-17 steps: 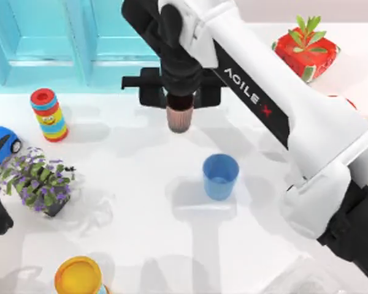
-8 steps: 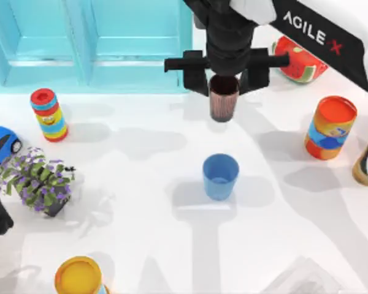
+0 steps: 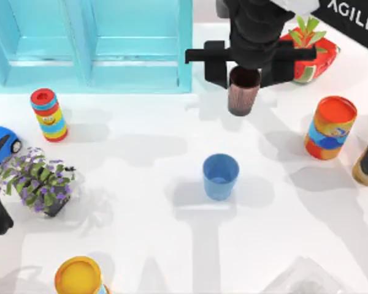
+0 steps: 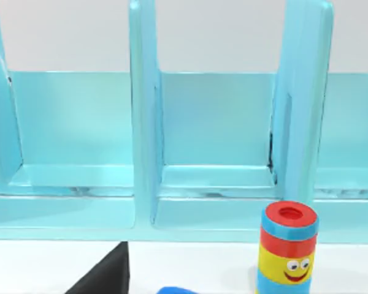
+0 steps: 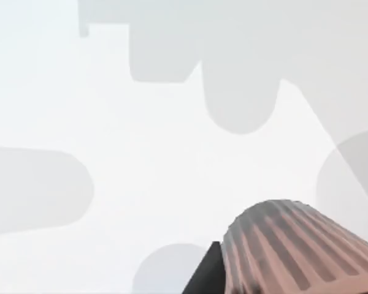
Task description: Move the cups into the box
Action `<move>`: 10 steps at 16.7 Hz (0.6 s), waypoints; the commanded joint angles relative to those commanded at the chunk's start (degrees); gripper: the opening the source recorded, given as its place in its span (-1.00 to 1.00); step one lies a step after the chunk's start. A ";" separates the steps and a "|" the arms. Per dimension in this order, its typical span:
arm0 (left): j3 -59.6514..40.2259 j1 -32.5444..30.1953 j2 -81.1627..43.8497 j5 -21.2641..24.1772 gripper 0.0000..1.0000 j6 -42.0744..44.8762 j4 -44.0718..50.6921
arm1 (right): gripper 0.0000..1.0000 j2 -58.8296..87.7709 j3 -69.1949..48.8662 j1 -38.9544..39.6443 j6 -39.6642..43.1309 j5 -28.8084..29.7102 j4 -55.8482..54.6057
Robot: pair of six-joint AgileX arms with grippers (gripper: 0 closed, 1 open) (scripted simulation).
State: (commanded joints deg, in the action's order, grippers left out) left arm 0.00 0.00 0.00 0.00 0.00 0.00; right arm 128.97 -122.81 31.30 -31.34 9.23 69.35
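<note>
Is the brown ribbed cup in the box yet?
Not in. The brown ribbed cup hangs in the right gripper, above white table just right of the box.

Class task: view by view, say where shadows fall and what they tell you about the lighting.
Top view: soft grey shadows lie on the table beside the blue cup, so light comes from above. Right wrist view: broad pale shadows cross the white surface under the ribbed cup held by the right end effector. Left wrist view: evenly lit box.
</note>
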 joint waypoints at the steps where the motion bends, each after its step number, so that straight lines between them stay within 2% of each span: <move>1: 0.00 0.00 0.00 0.00 1.00 0.00 0.00 | -1.00 0.00 0.00 0.00 0.00 0.00 0.00; 5: 0.00 0.00 0.00 0.00 1.00 0.00 0.00 | -1.00 -1.65 1.45 -1.60 1.81 0.37 -0.31; 7: 0.00 0.00 0.00 0.00 1.00 0.00 0.00 | -1.00 -5.25 4.72 -5.84 6.11 0.81 -0.88; 10: 0.00 0.00 0.00 0.00 1.00 0.00 0.00 | -1.00 -13.03 12.35 -15.95 16.70 1.10 -1.61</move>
State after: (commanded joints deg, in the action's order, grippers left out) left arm 0.00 0.00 0.00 0.00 0.00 0.00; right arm 115.93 -110.46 15.35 -14.64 10.33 67.74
